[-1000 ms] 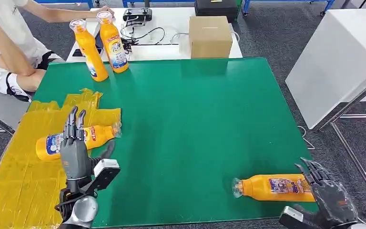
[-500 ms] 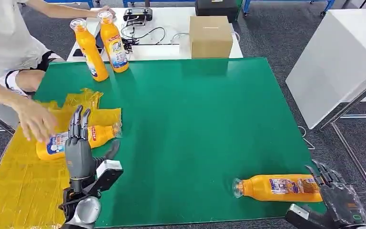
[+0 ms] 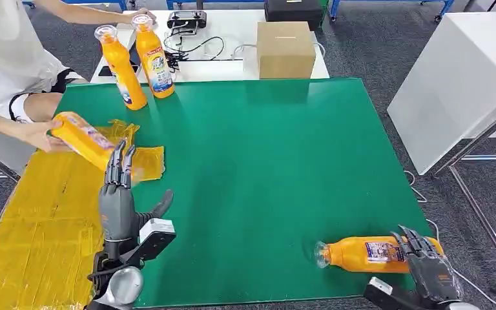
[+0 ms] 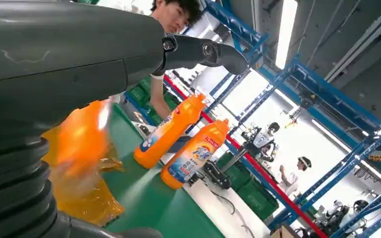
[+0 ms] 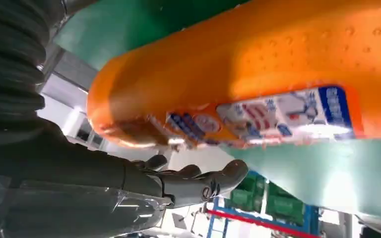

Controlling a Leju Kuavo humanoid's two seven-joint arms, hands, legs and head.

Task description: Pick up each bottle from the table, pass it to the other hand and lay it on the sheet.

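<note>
Head view: lying bottle (image 3: 371, 252) ran lengthwise across the bench (image 3: 265, 161), base touching my spread, empty right hand (image 3: 426, 268); my left hand (image 3: 117, 200), likewise empty, stood well apart.

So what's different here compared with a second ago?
A person's hand has lifted the bottle off the yellow sheet. The right robot hand has moved onto the base of the lying bottle. The left robot hand barely shifted; the two standing bottles stayed.

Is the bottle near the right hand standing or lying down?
Lying down. The bottle rests on its side on the green table, cap pointing toward the left hand's side, base beside the right hand.
</note>
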